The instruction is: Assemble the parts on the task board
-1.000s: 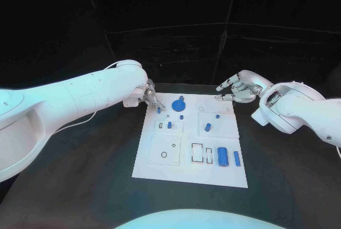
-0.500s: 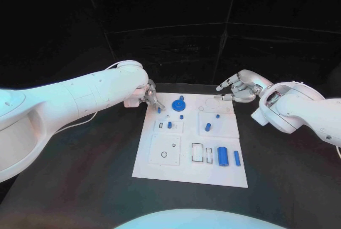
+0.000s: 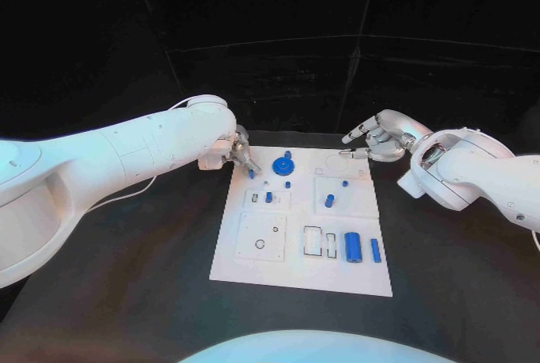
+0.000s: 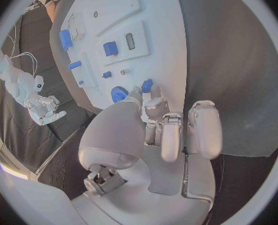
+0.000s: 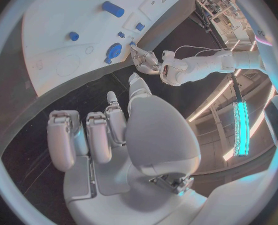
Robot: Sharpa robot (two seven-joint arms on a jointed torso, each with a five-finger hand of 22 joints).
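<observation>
The white task board (image 3: 303,269) lies in the middle of the black table. My left hand (image 3: 239,156) hovers at the board's far left corner and pinches a small blue peg (image 3: 251,173) between thumb and a finger; the left wrist view shows the peg (image 4: 147,85) at the fingertips, beside the blue gear (image 4: 118,93). The gear (image 3: 282,169) sits at the far end of the board. My right hand (image 3: 377,144) hangs past the far right corner, fingers apart, holding nothing. A thick blue cylinder (image 3: 352,248) and a slim blue bar (image 3: 374,251) lie near the front right.
Small blue pieces stand mid-board (image 3: 269,197), (image 3: 328,201), and two empty rectangular slots (image 3: 318,243) lie left of the cylinder. A square plate with a round hole (image 3: 260,238) sits at front left. Black table surrounds the board.
The right hand's fingers have stayed still above the far right corner. The left hand stays almost still with the peg.
</observation>
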